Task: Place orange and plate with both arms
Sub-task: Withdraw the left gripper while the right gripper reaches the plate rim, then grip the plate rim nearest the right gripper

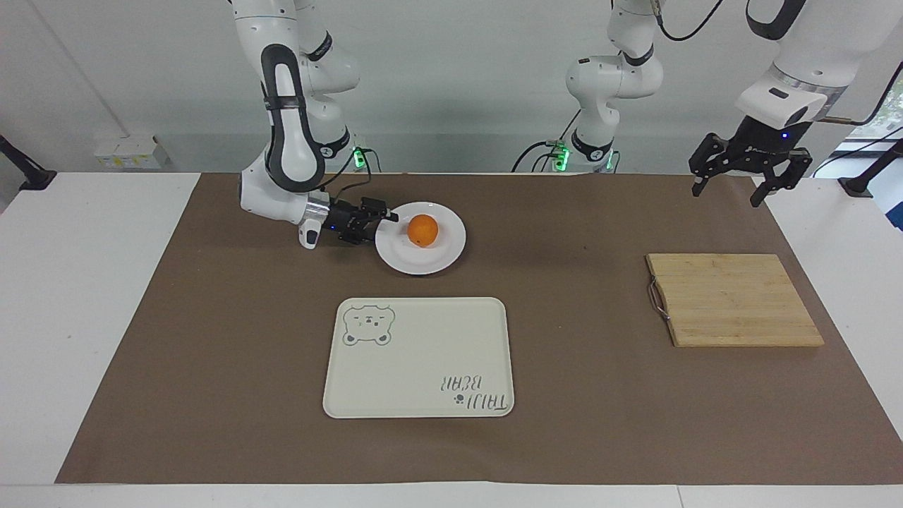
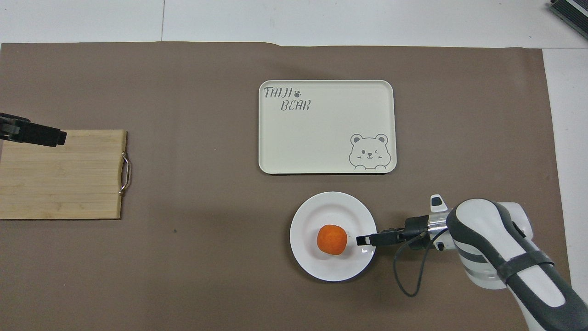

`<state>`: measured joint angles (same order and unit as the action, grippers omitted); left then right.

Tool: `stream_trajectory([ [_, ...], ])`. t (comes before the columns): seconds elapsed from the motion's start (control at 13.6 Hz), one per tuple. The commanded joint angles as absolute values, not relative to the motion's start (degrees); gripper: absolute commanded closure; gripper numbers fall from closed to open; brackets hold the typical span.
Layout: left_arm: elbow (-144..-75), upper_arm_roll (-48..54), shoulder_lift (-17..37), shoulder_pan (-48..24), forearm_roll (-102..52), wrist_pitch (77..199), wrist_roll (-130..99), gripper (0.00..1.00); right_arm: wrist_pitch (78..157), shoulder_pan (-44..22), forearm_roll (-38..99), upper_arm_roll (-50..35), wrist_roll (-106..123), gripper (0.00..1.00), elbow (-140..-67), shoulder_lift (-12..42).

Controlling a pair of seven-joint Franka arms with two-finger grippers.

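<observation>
One orange (image 1: 423,230) on plate (image 1: 437,261), right gripper (image 1: 384,219) at rim, finger state unclear

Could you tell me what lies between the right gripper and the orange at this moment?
Only bare white plate: in the overhead view the right gripper reaches over the rim, with nothing else before the orange.

Right end effector (image 1: 384,218) reaches out low and level; left end effector (image 1: 749,185) hangs raised, fingers spread.
</observation>
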<state>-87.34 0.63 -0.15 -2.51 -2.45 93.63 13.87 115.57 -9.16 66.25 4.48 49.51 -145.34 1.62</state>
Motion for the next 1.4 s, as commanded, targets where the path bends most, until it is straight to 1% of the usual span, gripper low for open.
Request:
stream_trajectory([
  [0.0,-87.4,1.2,-0.8,-1.7,-2.1,92.5,13.7,0.0,116.7,-9.7,68.2,4.6,51.9,0.0,-146.3,1.5],
  [0.07,-87.4,1.1,-0.8,-1.7,-2.1,92.5,13.7,0.0,116.9,-9.7,68.2,4.5,51.9,0.23,-146.3,1.5],
  [0.15,-87.4,1.2,-0.8,-1.7,-2.1,92.5,13.7,0.0,117.5,-9.7,68.2,4.5,51.9,0.55,-146.4,1.5],
  [0.22,-87.4,1.2,-0.8,-1.7,-2.1,92.5,13.7,0.0,117.6,-9.7,68.2,4.5,51.6,0.9,-146.4,1.5],
  [0.29,-87.4,1.1,-0.8,-1.7,-2.1,92.5,13.7,0.0,117.6,-9.8,68.2,4.5,50.6,1.0,-146.4,1.6],
  [0.73,-87.4,1.1,-0.8,-1.7,-2.1,92.5,13.7,0.0,116.4,-9.7,68.2,4.5,48.5,1.0,-145.8,1.8],
  [1.32,-87.4,1.1,-0.8,-1.7,-2.1,92.5,13.7,0.0,106.2,-5.8,68.2,4.6,43.6,1.0,-141.7,3.1],
])
